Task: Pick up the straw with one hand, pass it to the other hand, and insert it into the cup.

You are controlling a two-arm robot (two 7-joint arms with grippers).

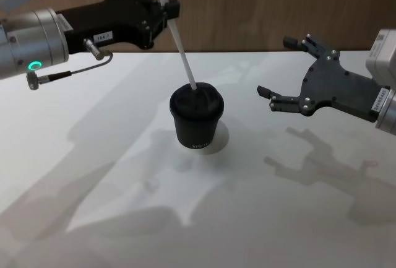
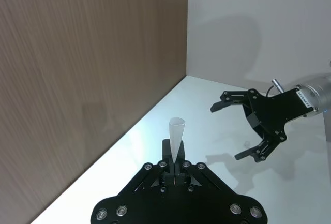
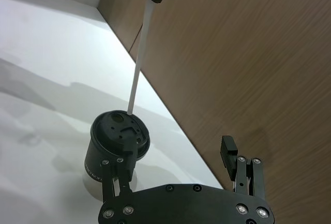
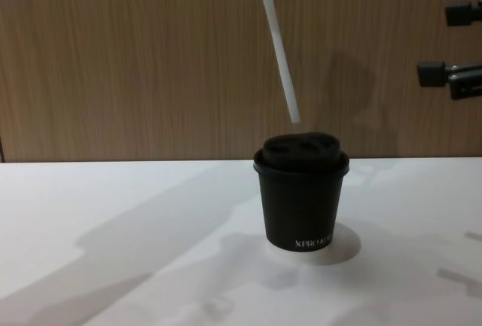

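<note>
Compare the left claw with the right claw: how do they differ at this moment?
The left claw is shut on the white straw; the right claw is open and empty. The left claw is held up above the black cup; the right claw hangs off to the cup's right. Both are black two-finger claws.

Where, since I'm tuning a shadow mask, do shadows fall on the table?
Head view: soft grey arm shadows cross the table; that of the right hand lies on the right. Chest view: a broad soft shadow stretches left of the cup.
</note>
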